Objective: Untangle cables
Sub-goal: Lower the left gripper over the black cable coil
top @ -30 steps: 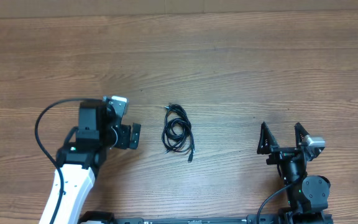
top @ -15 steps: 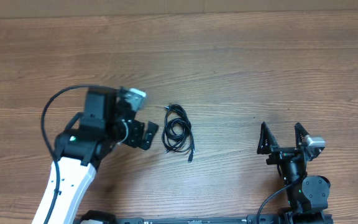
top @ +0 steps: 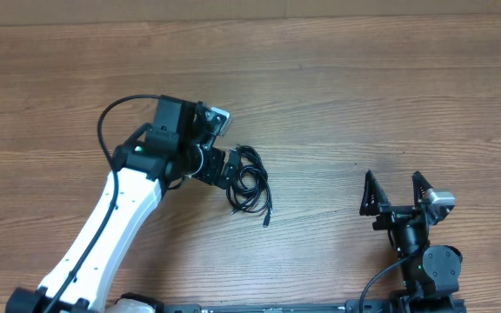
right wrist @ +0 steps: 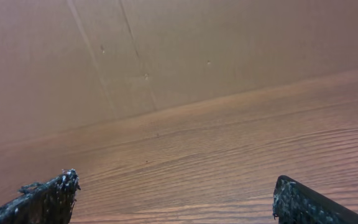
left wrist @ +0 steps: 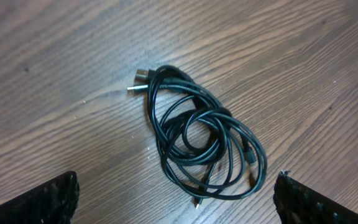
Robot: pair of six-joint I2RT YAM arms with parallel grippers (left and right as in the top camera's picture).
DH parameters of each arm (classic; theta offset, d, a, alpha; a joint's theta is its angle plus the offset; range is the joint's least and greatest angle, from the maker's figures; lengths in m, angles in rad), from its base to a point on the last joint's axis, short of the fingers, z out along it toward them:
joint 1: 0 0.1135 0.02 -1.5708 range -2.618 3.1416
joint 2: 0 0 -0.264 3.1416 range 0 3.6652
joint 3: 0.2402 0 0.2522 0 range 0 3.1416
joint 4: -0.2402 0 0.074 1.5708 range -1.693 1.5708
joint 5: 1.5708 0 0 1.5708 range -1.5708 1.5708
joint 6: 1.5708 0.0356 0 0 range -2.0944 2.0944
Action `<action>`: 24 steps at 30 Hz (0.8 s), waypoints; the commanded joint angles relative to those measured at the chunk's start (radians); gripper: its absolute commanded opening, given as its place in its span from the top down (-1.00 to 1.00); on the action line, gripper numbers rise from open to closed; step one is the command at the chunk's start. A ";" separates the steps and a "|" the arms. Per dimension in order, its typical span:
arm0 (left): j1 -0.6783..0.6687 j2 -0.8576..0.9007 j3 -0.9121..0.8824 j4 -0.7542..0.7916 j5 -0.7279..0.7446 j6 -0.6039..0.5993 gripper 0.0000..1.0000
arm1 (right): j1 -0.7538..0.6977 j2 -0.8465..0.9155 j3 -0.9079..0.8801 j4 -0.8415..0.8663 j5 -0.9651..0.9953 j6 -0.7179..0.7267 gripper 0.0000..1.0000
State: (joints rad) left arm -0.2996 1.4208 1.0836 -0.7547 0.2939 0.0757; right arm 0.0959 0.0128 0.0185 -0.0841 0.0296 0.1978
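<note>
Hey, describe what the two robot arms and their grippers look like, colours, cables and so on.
The left arm has a long white link, black joint housings and a black cable looping off it. The right arm shows mostly black, with a thin black cable at its base. The left gripper and right gripper both have black, tapered fingers with rough tips.

You are looking at a brown wood-grain table (top: pixel 364 104) that fills the overhead view, its grain running left to right, with a few small dark specks. Along its far edge stands a plain tan wall (right wrist: pixel 229 43) that looks like cardboard, crossed by faint slanting creases (right wrist: pixel 92 56). The light is even and soft, with only a dull sheen on the wood.
</note>
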 commanded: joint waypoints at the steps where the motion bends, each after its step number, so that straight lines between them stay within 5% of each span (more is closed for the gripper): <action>1: -0.004 0.039 0.019 0.004 0.013 -0.024 -0.99 | 0.000 -0.011 -0.011 0.002 -0.005 0.003 -1.00; 24: -0.004 0.096 0.018 0.038 0.011 -0.030 -0.99 | 0.000 -0.010 -0.011 0.002 -0.005 0.003 -1.00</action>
State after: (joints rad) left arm -0.2996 1.5078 1.0836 -0.7269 0.2962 0.0582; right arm 0.0959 0.0128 0.0185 -0.0841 0.0296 0.1982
